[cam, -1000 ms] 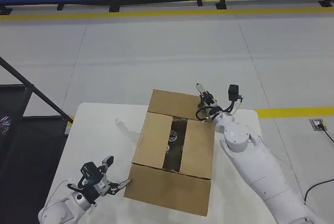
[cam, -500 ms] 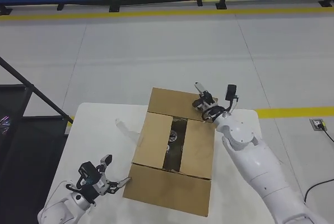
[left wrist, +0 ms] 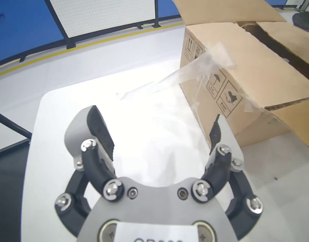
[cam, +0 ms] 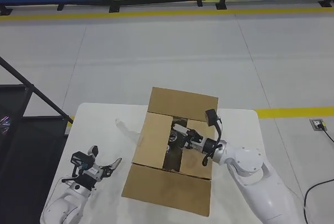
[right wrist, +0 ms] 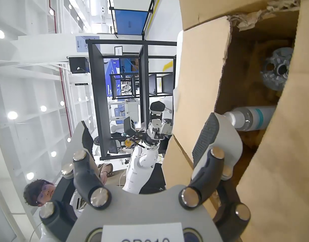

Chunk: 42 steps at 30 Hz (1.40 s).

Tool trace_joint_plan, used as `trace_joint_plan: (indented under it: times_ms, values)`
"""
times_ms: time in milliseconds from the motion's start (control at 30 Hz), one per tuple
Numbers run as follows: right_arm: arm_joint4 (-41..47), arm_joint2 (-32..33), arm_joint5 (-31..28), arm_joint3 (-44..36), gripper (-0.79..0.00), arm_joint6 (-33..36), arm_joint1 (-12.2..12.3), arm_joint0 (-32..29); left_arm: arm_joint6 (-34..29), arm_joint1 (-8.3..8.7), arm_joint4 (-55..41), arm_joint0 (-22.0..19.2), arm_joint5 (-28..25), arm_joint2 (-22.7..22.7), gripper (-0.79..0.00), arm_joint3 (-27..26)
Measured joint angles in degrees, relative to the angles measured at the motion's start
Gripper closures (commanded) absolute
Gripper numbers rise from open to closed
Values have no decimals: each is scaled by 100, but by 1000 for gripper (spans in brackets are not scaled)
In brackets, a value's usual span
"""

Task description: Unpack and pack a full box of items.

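Observation:
The cardboard box (cam: 156,137) stands mid-table, its two top flaps parted along a dark gap. My right gripper (cam: 179,137) hangs open over that gap; in the right wrist view the gripper (right wrist: 146,137) has one finger (right wrist: 209,132) at the gap's edge and the other out in the air. Inside the box lie a bottle with a teal label (right wrist: 255,120), a grey round metal part (right wrist: 276,69) and crumpled paper (right wrist: 257,13). My left gripper (cam: 105,158) stays open and empty above the table at the front left, a short way from the box (left wrist: 245,64).
A strip of clear tape (left wrist: 194,74) hangs off the box's left side onto the white table (cam: 100,123). The far flap (cam: 175,102) and the near flap (cam: 167,190) lie folded outward. Bare tabletop (left wrist: 144,127) lies to the box's left.
My right gripper has swung from the box's far right corner to above the middle gap. My left gripper has drawn back a little to the left, away from the box.

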Motion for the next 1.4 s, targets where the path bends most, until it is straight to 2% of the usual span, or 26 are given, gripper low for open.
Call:
trace_joint_plan:
  times_ms: [200, 400, 1067, 1267, 1400]
  values:
    - [-150, 70, 81, -162, -785, -180, 28, -235, 78, -108, 50, -520, 117, 558, -785, 496]
    - [-89, 35, 96, -8, -785, -216, 8, -185, 292, -132, 253, -668, -87, 768, -785, 676]
    - [-136, -483, 240, 900, -785, 97, -146, 582, 780, -120, 791, -416, -475, 1005, -785, 446]
    - [-141, -674, 59, 1366, -785, 178, -221, 841, 870, -102, 786, -280, -388, 897, -785, 329]
    - [233, -782, -94, 1742, -785, 479, -299, 1034, 872, -88, 593, -126, -294, 724, -785, 170]
